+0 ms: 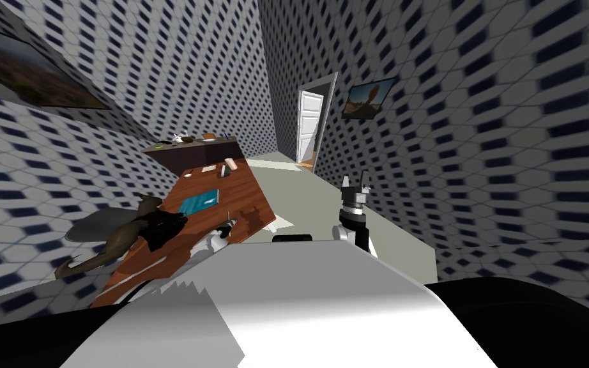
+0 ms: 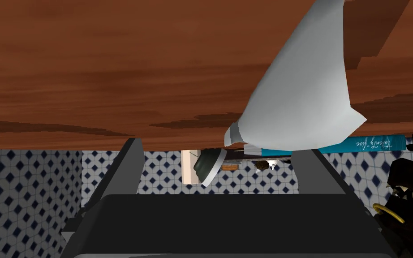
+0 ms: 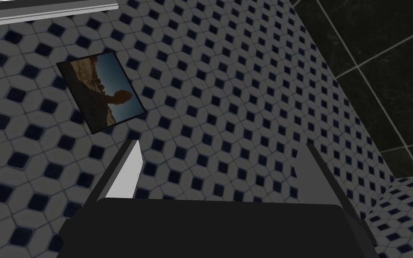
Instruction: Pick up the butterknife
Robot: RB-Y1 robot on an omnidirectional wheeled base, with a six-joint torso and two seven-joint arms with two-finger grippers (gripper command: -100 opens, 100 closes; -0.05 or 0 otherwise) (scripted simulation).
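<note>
Though the left pincer [image 2: 220, 148] gapes, the butterknife [image 2: 304, 98] (grey) is cropped.

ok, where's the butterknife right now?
On the wooden table at my left, near edge: left wrist view shows the butterknife just past the left gripper's open jaws, near the teal book.

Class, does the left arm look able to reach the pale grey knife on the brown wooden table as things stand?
Probably yes: the open left pincer hovers at the brown wooden table, with the pale grey knife close ahead and nothing between.
</note>
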